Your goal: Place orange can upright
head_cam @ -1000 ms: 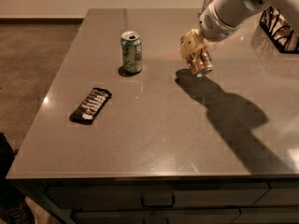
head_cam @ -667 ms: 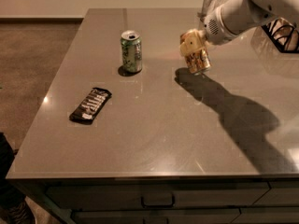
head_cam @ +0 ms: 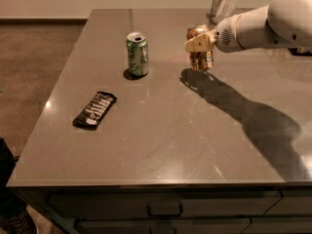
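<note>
The orange can (head_cam: 201, 57) has an orange-tan label and stands roughly upright in my gripper (head_cam: 198, 43). The gripper is shut on its upper part, near the back middle of the grey table (head_cam: 161, 145). The can's bottom is close over the tabletop; I cannot tell whether it touches. Its shadow falls just below and to the right. My white arm (head_cam: 263, 26) reaches in from the right.
A green-and-white can (head_cam: 138, 53) stands upright and open to the left of the orange can. A dark candy bar (head_cam: 95, 109) lies nearer the left front. A silver cylinder (head_cam: 224, 1) stands at the table's back edge. Drawers (head_cam: 165, 209) run under the front edge.
The arm has swung to a more level pose, coming in from the right. The orange can has gone from tilted to nearly upright and shifted slightly left and back.
</note>
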